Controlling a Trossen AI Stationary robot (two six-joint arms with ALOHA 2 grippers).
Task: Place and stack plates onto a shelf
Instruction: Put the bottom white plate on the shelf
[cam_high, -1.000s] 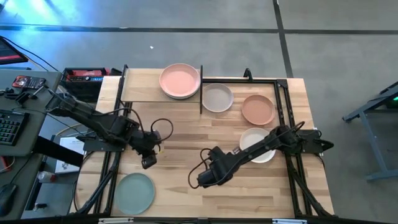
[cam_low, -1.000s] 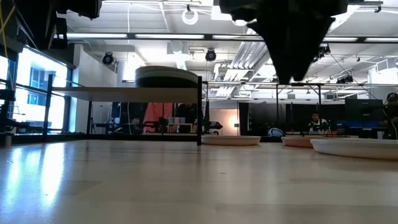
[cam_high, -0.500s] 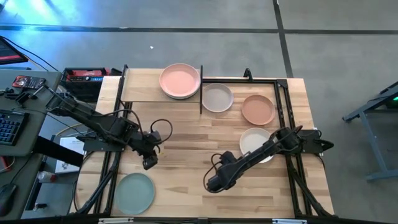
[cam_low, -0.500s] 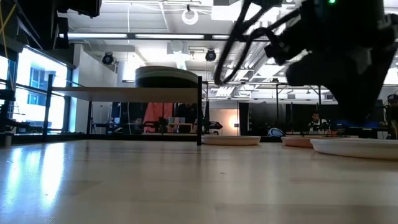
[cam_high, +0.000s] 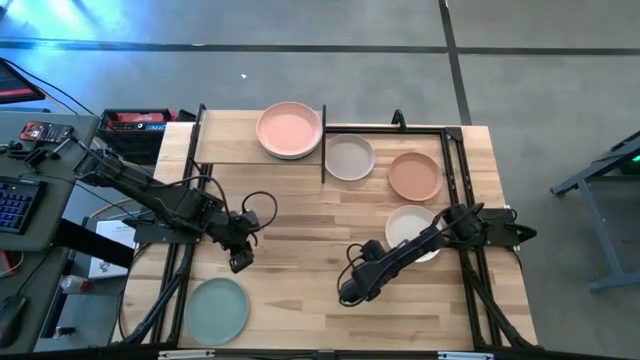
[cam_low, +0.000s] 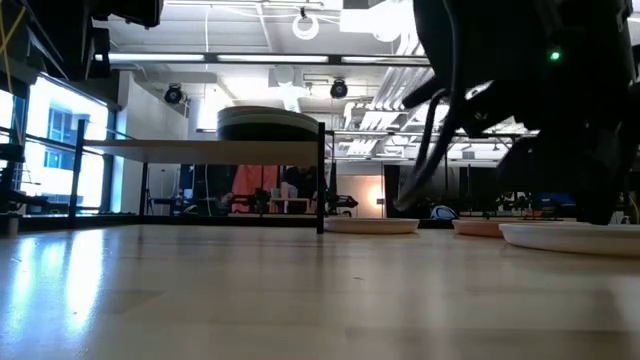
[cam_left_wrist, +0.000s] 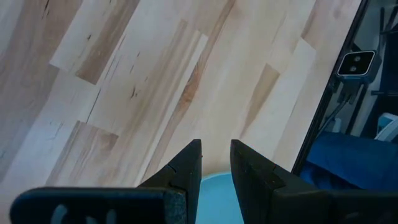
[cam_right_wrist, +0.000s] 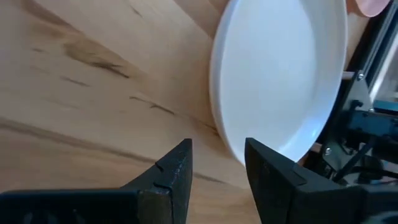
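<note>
The shelf (cam_high: 232, 140) stands at the far left and carries a stack of plates topped by a pink one (cam_high: 290, 130). On the table lie a beige-grey plate (cam_high: 350, 157), a terracotta plate (cam_high: 414, 176), a white plate (cam_high: 405, 228) and a sage green plate (cam_high: 218, 310). My right gripper (cam_right_wrist: 217, 146) is open and points back and down at the white plate (cam_right_wrist: 280, 81), whose near rim lies just past the fingertips. That arm's wrist (cam_high: 358, 283) hangs left of the plate. My left gripper (cam_high: 238, 262) hovers open just beyond the sage plate's far rim (cam_left_wrist: 214, 193).
Black metal frame rails (cam_high: 452, 180) run along the table's right side, close behind the white and terracotta plates. Bare wood (cam_high: 300, 225) lies between the two arms. A small camera (cam_left_wrist: 357, 63) sits at the table's edge, seen past the left fingers.
My right gripper has sunk toward the table and gone toward the right edge, closing on the white plate, tipping further as it went. Its fingers stay open. No plate has moved.
</note>
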